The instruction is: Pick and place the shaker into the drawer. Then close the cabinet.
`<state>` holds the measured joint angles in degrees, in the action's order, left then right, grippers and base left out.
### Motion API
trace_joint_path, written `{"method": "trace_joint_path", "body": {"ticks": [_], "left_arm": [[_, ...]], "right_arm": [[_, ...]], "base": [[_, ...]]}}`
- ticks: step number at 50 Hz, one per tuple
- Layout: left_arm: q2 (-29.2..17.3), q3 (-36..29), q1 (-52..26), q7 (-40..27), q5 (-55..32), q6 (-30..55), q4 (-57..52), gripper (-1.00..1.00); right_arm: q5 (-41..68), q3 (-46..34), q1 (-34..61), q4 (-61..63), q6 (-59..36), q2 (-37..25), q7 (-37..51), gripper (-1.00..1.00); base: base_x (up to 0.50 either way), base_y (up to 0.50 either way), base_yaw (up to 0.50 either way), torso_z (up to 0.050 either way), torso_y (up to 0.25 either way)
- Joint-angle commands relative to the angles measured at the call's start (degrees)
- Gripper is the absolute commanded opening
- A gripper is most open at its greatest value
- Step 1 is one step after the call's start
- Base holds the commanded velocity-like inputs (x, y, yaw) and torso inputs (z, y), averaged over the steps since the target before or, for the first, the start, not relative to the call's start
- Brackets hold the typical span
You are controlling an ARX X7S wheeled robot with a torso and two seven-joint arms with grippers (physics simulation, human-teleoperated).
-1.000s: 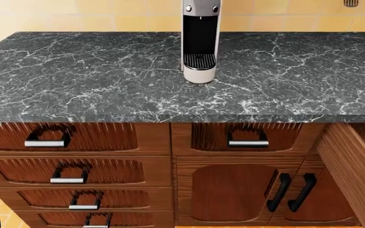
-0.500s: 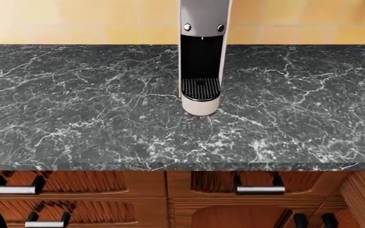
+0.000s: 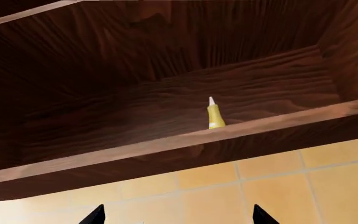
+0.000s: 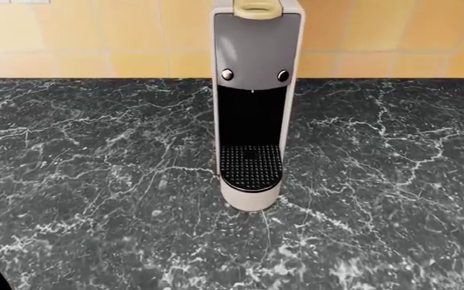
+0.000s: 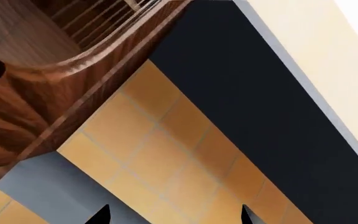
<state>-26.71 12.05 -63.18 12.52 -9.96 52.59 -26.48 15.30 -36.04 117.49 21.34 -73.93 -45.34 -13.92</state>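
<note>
Black fingertips (image 3: 98, 215) of my left gripper (image 3: 175, 219) stand wide apart at the bottom edge of the left wrist frame, holding nothing. The right gripper (image 5: 174, 217) shows the same in its own frame: two dark tips spread, empty, before orange wall tiles (image 5: 166, 154).

Beyond the left fingers, across the centre of that frame, runs the bottom rim of the wall cabinet, open, its plain wood walls filling the upper half. Inside it, just behind the rim at centre, stands the shaker (image 3: 214, 114), small, yellow, white-tipped and upright.

From the head camera I see the black marble counter (image 4: 95, 199) and a grey coffee machine (image 4: 252, 109) at frame centre; a black bit of my arm shows at the bottom left corner, but no drawer appears there.

By my reading, the picking is still to come and the approach is in hand. The next move calls for bringing the left gripper up to the shaker and grasping it, gently enough that the shaker stays standing.
</note>
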Motion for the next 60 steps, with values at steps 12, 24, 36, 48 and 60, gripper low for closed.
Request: {"method": "trace_joint_path", "body": {"ticks": [12,24,36,48,60], "left_arm": [[0.15,1.67,1.63,0.07,-1.08,-0.21,-0.39,1.00],[0.26,1.84,2.00,-0.07,-1.43,0.13,-0.85,1.00],[2.23,5.60,10.45,-0.56,-2.31,0.57,-5.26,1.00],[8.83,15.42,30.95,-0.63,-3.24,-3.37,-10.51,1.00],[13.02,21.50,42.64,0.10,-2.87,-10.47,-8.35,1.00]], "right_arm": [[-0.11,0.83,-0.09,-0.07,-0.50,1.09,0.01,1.00],[-0.53,1.21,1.07,0.03,-1.52,1.65,0.66,1.00],[-6.28,-7.78,16.11,-4.54,4.45,7.95,-1.60,1.00],[-26.43,2.77,17.46,-43.19,34.28,34.95,-19.25,1.00],[-12.38,-8.22,17.51,-74.22,57.38,45.34,-21.71,1.00]], "base": [[0.50,-0.04,0.00,0.000,0.001],[0.00,0.00,0.00,0.000,0.001],[0.00,0.00,0.00,0.000,0.000],[0.00,0.00,0.00,0.000,0.001],[0.00,0.00,0.01,0.000,0.001]]}}
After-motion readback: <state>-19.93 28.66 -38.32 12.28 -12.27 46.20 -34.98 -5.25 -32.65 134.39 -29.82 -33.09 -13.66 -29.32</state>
